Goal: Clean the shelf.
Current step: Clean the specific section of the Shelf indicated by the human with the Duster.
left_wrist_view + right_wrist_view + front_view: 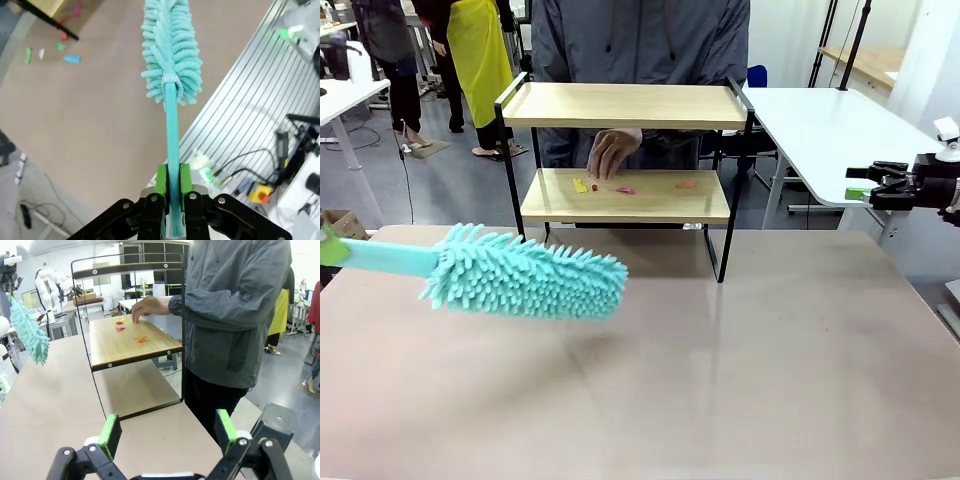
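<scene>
The shelf (625, 105) stands at the table's far side, two light wooden boards in a black frame, and is seen side-on as the shelf (135, 342) in the right wrist view. Small yellow, red, pink and orange scraps (625, 189) lie on its lower board. A person's hand (613, 152) reaches over that board from behind. My left gripper (173, 185) is shut on the handle of a teal fluffy duster (525, 275), held level above the table's left part, short of the shelf. My right gripper (167, 435) hangs open and holds nothing, far right (860, 185).
The person in a grey jacket (235, 315) stands right behind the shelf. A white table (830, 130) sits at the back right. Small coloured scraps (71, 58) lie near the shelf's black foot (50, 22). The brown table (720, 380) spreads wide in front of the shelf.
</scene>
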{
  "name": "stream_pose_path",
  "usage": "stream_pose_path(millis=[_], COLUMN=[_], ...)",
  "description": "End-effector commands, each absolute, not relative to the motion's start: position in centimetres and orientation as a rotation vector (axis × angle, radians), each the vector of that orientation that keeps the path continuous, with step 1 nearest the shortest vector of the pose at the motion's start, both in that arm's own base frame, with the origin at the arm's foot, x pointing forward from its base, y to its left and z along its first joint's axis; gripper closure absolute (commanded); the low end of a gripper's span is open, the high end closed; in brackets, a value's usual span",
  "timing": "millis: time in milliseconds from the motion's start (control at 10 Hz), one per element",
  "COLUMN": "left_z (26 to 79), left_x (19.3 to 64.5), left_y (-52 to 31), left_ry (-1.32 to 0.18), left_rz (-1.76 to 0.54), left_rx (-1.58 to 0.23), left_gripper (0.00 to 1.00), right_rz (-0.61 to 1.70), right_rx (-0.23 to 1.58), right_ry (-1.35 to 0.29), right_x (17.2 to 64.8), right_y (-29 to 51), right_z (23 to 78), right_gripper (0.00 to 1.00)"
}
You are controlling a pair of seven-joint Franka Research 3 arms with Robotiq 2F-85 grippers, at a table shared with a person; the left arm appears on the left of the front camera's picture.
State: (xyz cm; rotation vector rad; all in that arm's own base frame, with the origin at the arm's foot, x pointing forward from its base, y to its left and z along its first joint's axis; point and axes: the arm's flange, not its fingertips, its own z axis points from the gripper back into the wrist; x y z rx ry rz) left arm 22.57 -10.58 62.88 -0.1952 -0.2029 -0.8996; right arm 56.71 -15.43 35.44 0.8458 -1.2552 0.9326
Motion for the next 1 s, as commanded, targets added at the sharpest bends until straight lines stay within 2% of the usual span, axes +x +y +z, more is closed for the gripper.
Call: stream_pose_path(millis=[0,100,200,300,400,500,600,800,900], left_z=[65.6,66.1,66.3,67.4,67.6,66.7,67.3,65.8,65.9], left_x=[23.8,23.7,21.7,23.7,23.8,21.5,23.7,22.6,24.6], left_y=[-12.8,-14.9,-17.4,-19.1,-21.3,-23.6,-25.6,-29.9,-30.9], left_ry=[-0.251,-0.265,-0.278,-0.287,-0.294,-0.324,-0.387,-0.42,-0.459], left_rz=[-0.793,-0.723,-0.612,-0.56,-0.51,-0.381,-0.336,-0.269,-0.253], left_rx=[-0.318,-0.374,-0.449,-0.46,-0.452,-0.39,-0.315,-0.369,-0.419], left_gripper=[0.87,0.87,0.87,0.87,0.87,0.87,0.87,0.87,0.87], right_rz=[0.937,0.937,0.937,0.937,0.937,0.937,0.937,0.937,0.937], right_rx=[0.846,0.846,0.846,0.846,0.846,0.846,0.846,0.846,0.846], right_ry=[-1.258,-1.258,-1.258,-1.258,-1.258,-1.258,-1.258,-1.258,-1.258], right_x=[56.7,56.7,56.7,56.7,56.7,56.7,56.7,56.7,56.7], right_y=[-15.2,-15.2,-15.2,-15.2,-15.2,-15.2,-15.2,-15.2,-15.2], right_z=[35.7,35.7,35.7,35.7,35.7,35.7,35.7,35.7,35.7], right_gripper=[0.0,0.0,0.0,0.0,0.0,0.0,0.0,0.0,0.0])
